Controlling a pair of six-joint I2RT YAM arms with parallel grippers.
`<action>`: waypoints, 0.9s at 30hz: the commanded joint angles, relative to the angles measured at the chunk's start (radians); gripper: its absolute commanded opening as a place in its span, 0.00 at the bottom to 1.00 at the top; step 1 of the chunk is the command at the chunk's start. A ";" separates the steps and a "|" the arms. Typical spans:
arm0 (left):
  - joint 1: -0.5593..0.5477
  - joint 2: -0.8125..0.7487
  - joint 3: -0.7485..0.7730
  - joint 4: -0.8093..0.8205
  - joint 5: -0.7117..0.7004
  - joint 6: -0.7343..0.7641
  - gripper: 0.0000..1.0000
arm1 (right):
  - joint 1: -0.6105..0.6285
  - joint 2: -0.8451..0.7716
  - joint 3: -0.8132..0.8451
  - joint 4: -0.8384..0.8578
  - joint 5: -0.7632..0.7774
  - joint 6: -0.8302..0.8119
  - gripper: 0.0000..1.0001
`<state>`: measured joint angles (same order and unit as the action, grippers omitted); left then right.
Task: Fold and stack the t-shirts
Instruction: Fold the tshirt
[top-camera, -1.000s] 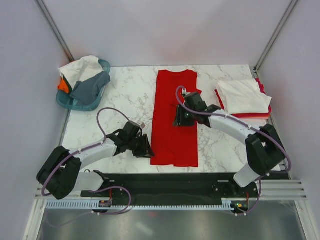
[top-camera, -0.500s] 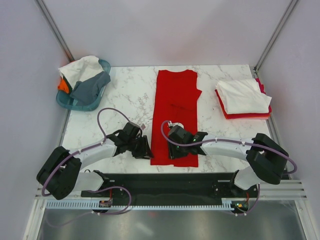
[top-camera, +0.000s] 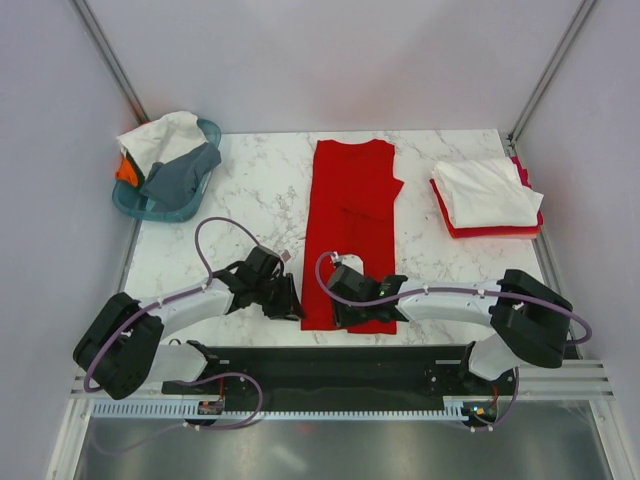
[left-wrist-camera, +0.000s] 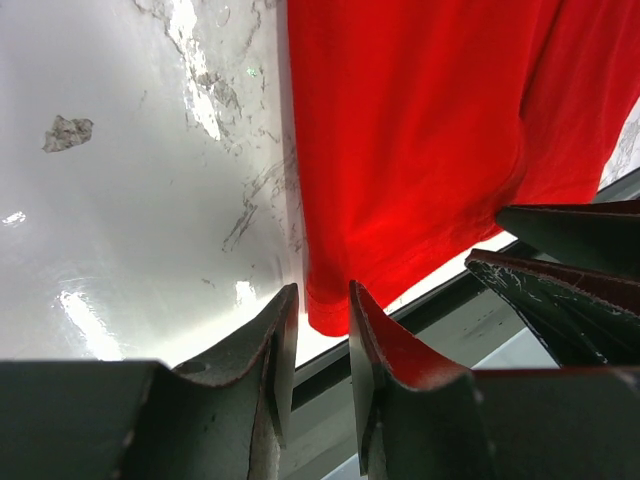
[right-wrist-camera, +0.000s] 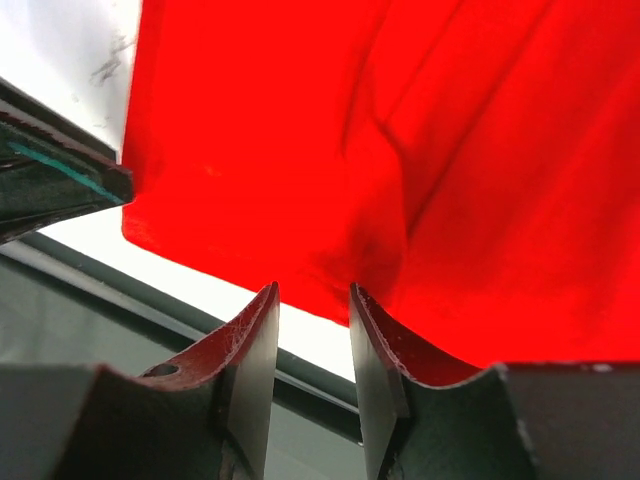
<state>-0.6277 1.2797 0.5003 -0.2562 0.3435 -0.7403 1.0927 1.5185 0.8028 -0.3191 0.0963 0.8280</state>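
Up close, the left claw (left-wrist-camera: 320, 300) and right claw (right-wrist-camera: 313, 300) each show a thin empty gap at the near hem of the red t-shirt (top-camera: 350, 210), flat on the table (top-camera: 260, 180). Only from above: the teal basket (top-camera: 128, 205) holds a white tee (top-camera: 160, 135), a grey tee (top-camera: 185, 170) and an orange tee (top-camera: 124, 170).

A bright red t-shirt (top-camera: 350, 230) lies flat mid-table (top-camera: 250, 190), folded lengthwise into a long narrow strip, collar end far, hem at the near edge; one sleeve is folded inward on its right side. At the far right, a folded white t-shirt (top-camera: 487, 192) sits askew on a folded red t-shirt (top-camera: 480, 232). Far left, a rumpled white tee (top-camera: 160, 138), a grey tee (top-camera: 180, 175) and an orange tee (top-camera: 126, 171) are heaped in a teal basket (top-camera: 150, 210).
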 joint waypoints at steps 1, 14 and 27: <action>0.005 -0.022 -0.006 0.014 0.026 0.039 0.33 | 0.018 -0.038 0.032 -0.057 0.100 0.017 0.42; 0.003 0.012 -0.003 0.032 0.037 0.042 0.31 | 0.038 0.025 0.042 -0.097 0.135 0.025 0.39; 0.003 0.020 -0.002 0.043 0.052 0.042 0.30 | 0.059 -0.053 0.013 -0.077 0.086 0.095 0.00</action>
<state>-0.6277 1.2964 0.5003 -0.2459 0.3527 -0.7380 1.1393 1.5234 0.8185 -0.4080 0.1963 0.8772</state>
